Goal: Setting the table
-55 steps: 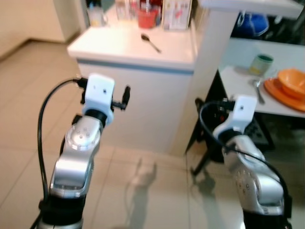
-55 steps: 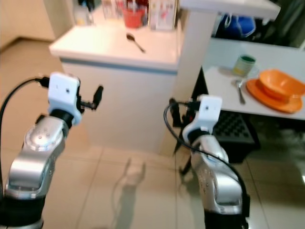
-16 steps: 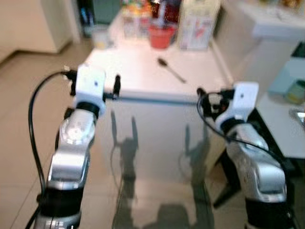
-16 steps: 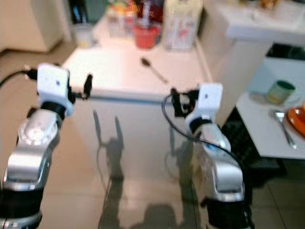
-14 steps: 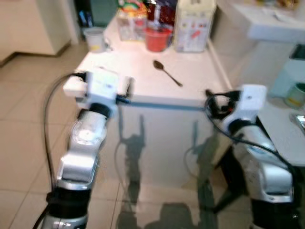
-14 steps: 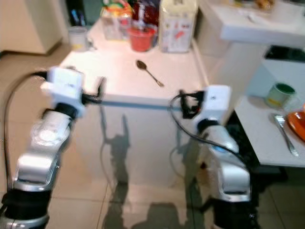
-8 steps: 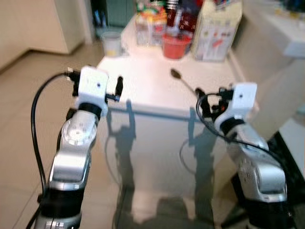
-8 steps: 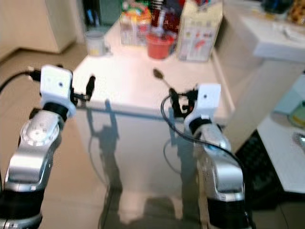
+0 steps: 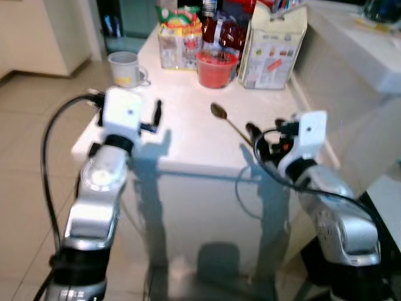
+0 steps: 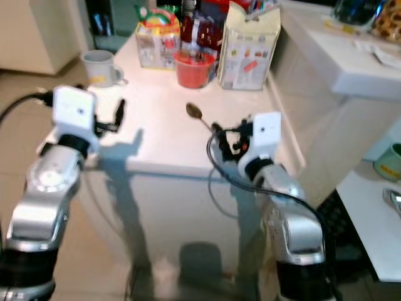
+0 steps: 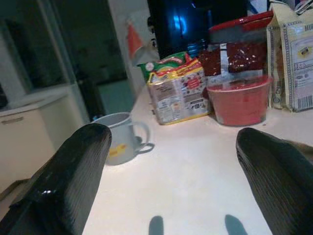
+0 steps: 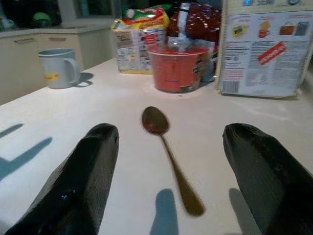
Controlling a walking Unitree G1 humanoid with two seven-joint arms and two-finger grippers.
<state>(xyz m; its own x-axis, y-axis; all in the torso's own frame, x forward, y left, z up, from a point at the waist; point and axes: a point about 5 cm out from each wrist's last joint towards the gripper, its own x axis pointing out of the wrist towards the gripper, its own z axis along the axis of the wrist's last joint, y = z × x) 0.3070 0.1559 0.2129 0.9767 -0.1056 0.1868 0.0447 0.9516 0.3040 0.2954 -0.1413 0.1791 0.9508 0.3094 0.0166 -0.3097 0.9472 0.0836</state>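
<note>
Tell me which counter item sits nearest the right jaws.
The spoon, lying flat on the counter, below and ahead of the open right gripper fingers. The red bowl, mug and carton stand farther back.

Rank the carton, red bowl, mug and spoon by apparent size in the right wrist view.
1. Carton, largest, though cut off by the frame.
2. Red bowl.
3. Spoon, long but thin, and nearest the camera, so its place is unsure.
4. Mug, smallest and farthest.

The spoon [image 12: 166, 156] is dark metal, lying flat on the white counter [image 9: 188, 135]; its bowl points toward the red tub [image 12: 177, 68] at the back, but stays apart from it; the handle runs toward the counter's near edge.
</note>
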